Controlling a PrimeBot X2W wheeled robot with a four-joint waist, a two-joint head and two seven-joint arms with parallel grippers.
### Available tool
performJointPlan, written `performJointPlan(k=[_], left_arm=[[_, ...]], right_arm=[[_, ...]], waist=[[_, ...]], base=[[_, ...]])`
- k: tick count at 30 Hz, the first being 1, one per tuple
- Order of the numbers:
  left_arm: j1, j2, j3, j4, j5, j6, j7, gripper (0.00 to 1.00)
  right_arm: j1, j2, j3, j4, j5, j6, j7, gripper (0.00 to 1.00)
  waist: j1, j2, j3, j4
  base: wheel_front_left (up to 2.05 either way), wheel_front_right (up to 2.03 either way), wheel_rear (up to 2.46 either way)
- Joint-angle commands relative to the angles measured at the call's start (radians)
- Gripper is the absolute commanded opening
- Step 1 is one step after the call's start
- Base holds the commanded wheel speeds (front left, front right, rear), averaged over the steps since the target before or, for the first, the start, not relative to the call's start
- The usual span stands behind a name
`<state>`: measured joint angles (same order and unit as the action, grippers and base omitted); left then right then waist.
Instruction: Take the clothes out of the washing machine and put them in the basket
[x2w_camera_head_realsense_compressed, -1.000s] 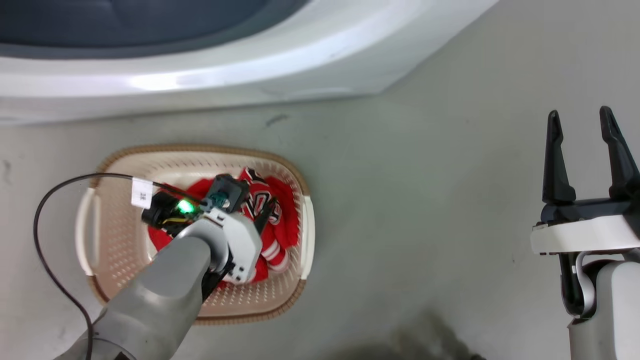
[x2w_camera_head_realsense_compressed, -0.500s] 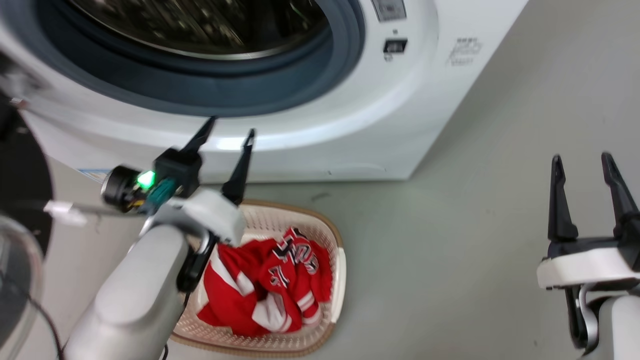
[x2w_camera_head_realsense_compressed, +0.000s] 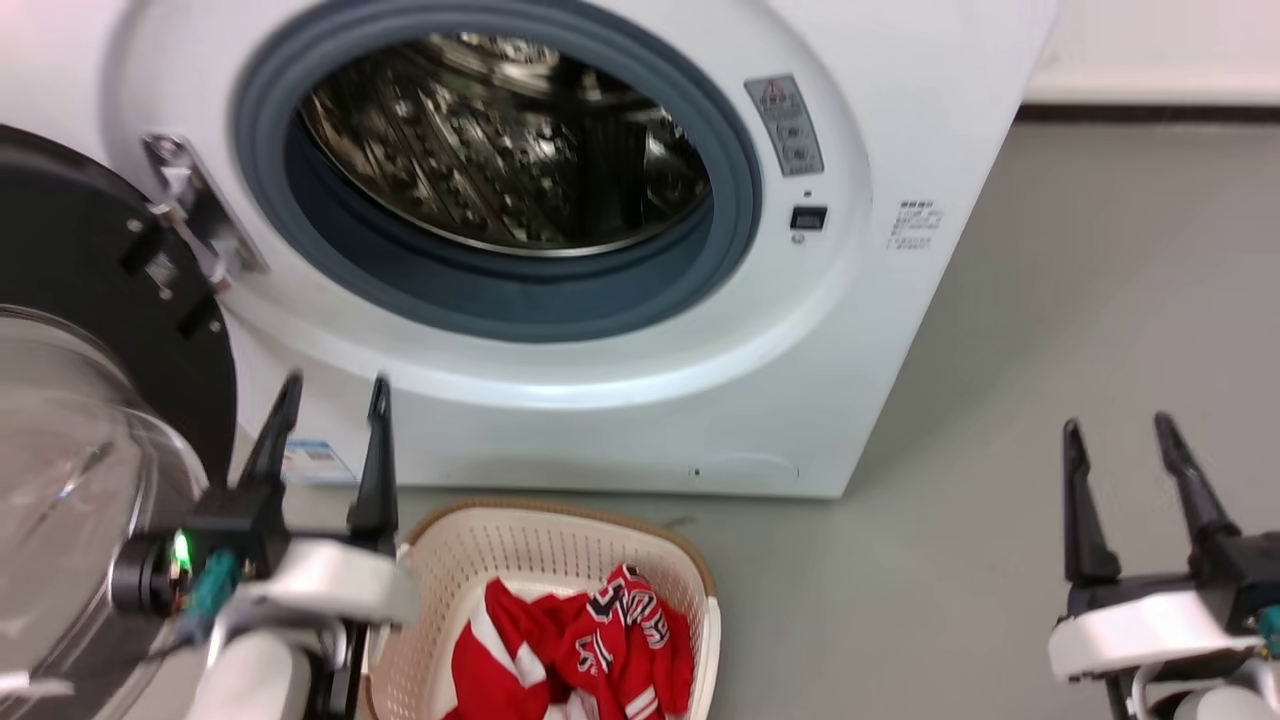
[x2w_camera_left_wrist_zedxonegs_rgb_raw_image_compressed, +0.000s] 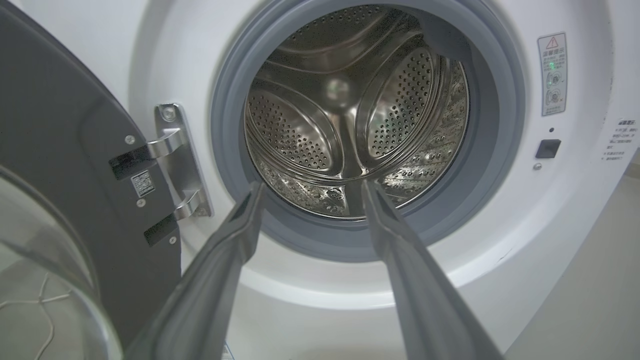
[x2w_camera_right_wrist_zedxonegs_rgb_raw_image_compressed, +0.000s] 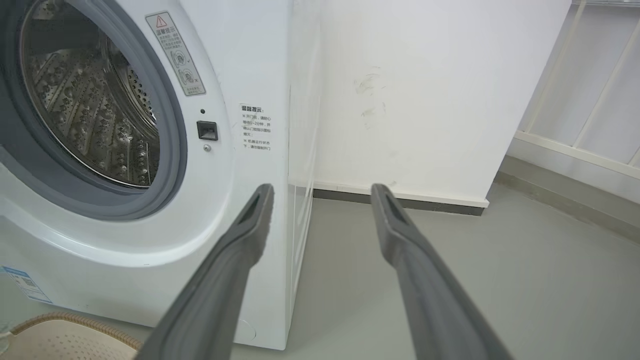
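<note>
The white washing machine (x2w_camera_head_realsense_compressed: 880, 330) stands ahead with its door swung open at the left. Its steel drum (x2w_camera_left_wrist_zedxonegs_rgb_raw_image_compressed: 350, 115) looks bare of fabric in the left wrist view. Red clothes (x2w_camera_head_realsense_compressed: 580, 655) with white stripes lie in the cream basket (x2w_camera_head_realsense_compressed: 455, 560) on the floor below the porthole. My left gripper (x2w_camera_head_realsense_compressed: 330, 390) is open and empty, raised at the basket's left edge, fingers pointing toward the machine front (x2w_camera_left_wrist_zedxonegs_rgb_raw_image_compressed: 310, 185). My right gripper (x2w_camera_head_realsense_compressed: 1115, 425) is open and empty at the lower right, off the machine's right corner (x2w_camera_right_wrist_zedxonegs_rgb_raw_image_compressed: 322, 187).
The black-framed glass door (x2w_camera_head_realsense_compressed: 70, 400) hangs open at the left, close beside my left arm, on its metal hinge (x2w_camera_left_wrist_zedxonegs_rgb_raw_image_compressed: 175, 160). Grey floor (x2w_camera_head_realsense_compressed: 1050, 330) stretches to the right of the machine. A white wall (x2w_camera_right_wrist_zedxonegs_rgb_raw_image_compressed: 425, 100) with a dark skirting stands behind.
The head camera has tilted up from the basket to the machine's porthole. My left gripper has lifted out of the basket, leaving the red clothes in it. The right gripper has stayed open.
</note>
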<state>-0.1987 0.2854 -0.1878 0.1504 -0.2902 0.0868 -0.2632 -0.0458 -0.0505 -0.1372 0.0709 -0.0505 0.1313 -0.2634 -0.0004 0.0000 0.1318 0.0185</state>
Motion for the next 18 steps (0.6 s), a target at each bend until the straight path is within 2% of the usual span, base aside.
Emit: performJointPlan(k=[1, 8, 12, 18], left_arm=[[0.034, -0.013, 0.019, -0.01, 0.017, -0.003, -0.002, 1.0], [0.187, -0.096, 0.111, -0.057, 0.088, -0.034, -0.002, 1.0], [0.234, -0.122, 0.138, -0.077, 0.142, -0.057, -0.002, 1.0], [0.29, -0.157, 0.15, -0.097, 0.22, -0.035, -0.002, 1.0]], right_arm=[[0.022, 0.001, 0.008, -0.004, 0.007, -0.001, -0.002, 1.0], [0.094, 0.0, 0.022, -0.024, 0.033, -0.001, -0.002, 1.0], [0.122, 0.001, 0.022, -0.032, 0.036, -0.001, -0.002, 1.0], [0.135, 0.001, 0.038, -0.033, 0.038, -0.001, -0.002, 1.0]], waist=[[0.0004, 0.0, -0.043, 0.004], [0.0004, 0.0, -0.12, -0.012], [0.0004, 0.0, -0.137, -0.019], [0.0004, 0.0, -0.154, -0.033]], base=[[0.0, 0.0, 0.0], [0.0, 0.0, 0.0], [0.0, 0.0, 0.0], [0.0, 0.0, 0.0]])
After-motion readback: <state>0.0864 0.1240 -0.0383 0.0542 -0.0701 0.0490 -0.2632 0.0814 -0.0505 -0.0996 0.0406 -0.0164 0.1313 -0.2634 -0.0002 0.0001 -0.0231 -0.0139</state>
